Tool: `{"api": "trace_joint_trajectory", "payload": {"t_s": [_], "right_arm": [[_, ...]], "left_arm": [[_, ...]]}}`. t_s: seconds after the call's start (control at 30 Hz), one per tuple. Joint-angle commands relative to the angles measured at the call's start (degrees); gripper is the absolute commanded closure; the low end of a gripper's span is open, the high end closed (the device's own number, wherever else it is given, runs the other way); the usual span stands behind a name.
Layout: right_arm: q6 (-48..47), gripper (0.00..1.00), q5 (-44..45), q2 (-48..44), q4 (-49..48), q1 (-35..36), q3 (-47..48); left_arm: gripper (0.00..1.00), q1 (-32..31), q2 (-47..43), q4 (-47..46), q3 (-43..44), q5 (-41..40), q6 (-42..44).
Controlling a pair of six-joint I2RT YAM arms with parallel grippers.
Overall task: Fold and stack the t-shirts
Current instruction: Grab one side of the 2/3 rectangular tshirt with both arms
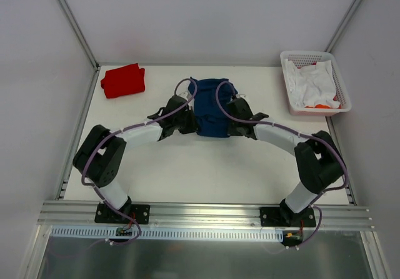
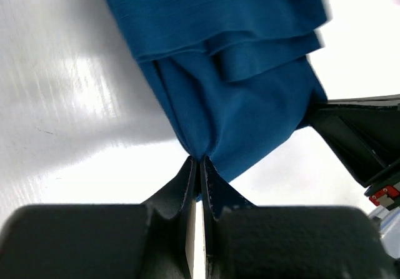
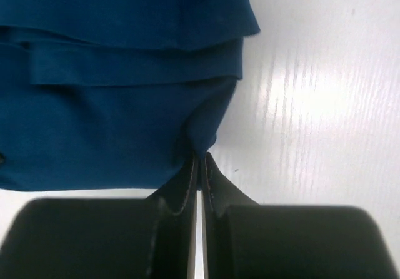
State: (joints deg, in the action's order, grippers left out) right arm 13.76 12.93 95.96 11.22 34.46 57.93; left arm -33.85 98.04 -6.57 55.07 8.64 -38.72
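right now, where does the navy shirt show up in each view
top external: navy shirt mid-table, toward the far edge.
left wrist: fills the upper middle and right, its corner pinched in the left tool.
right wrist: fills the upper left, its corner pinched in the right tool.
shared landmark: the white table under it.
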Motion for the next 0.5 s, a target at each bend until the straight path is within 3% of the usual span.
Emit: {"api": "trace_joint_trajectory", "payload": {"t_s": [0.0, 0.47], "right_arm": [[-2.9, 1.00, 2.1, -8.2, 3.7, 1.4, 6.0], [-11.0, 1.00, 8.8, -21.3, 15.4, 8.0, 24.2]], "left_arm": [[1.00, -0.9, -7.5, 2.6, 3.3, -2.0, 3.6], [1.00, -4.0, -27.9, 9.7, 14.5, -8.3, 11.8]]}}
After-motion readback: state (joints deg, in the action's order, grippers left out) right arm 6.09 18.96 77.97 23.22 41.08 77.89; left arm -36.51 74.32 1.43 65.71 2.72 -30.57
